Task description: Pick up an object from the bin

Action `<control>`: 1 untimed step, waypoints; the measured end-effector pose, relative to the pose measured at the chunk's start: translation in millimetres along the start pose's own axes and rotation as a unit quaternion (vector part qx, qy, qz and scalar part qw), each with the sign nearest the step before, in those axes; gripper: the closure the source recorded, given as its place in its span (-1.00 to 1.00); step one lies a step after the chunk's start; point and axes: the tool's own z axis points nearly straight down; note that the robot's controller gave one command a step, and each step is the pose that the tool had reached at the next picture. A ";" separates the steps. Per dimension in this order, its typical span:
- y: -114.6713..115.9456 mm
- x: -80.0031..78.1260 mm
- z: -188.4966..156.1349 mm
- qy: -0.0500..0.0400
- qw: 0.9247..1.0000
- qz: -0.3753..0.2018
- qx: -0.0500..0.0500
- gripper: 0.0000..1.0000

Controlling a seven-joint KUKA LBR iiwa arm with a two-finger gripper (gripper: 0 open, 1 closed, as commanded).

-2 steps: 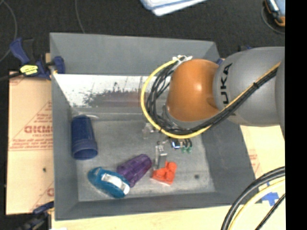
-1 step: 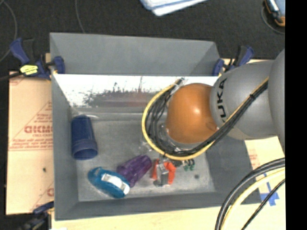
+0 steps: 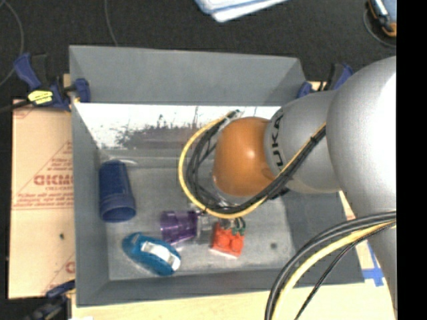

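Grey metal bin [image 3: 187,79], and I count four loose things in it, one of each kind:

- one dark blue cup [image 3: 116,192], lying on its side at the left, open mouth facing the near wall
- one purple plastic piece [image 3: 177,225], roughly mid-floor, see-through and kinda cylindrical
- one blue-and-white thing [image 3: 152,253], rounded and flat-ish, near the front-left corner, just below the purple piece. Can't say what it actually is
- one red block [image 3: 227,241], right of the purple piece, with a bit of green on its top edge

So that's two blue-ish items, one purple, one red. The cup sits close to the blue-and-white thing, one of the other three, which are bunched near the front.

One silver arm [image 3: 333,145] comes in from the right, with one round orange cover [image 3: 243,155] on the wrist and a loop of yellow and black cables [image 3: 190,172] wrapped around it. The gripper [image 3: 207,220] is down low under that cover, right in the gap between the purple piece and the red block, close to both. The cover hides most of it, so I honestly can't tell if it's released or clenched, or whether it has either of those two things. Both look like they're resting on the bin floor.
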 end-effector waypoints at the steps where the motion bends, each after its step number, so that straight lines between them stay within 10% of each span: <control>1: 0.1 0.0 0.0 0.000 1.000 0.000 0.000 1.00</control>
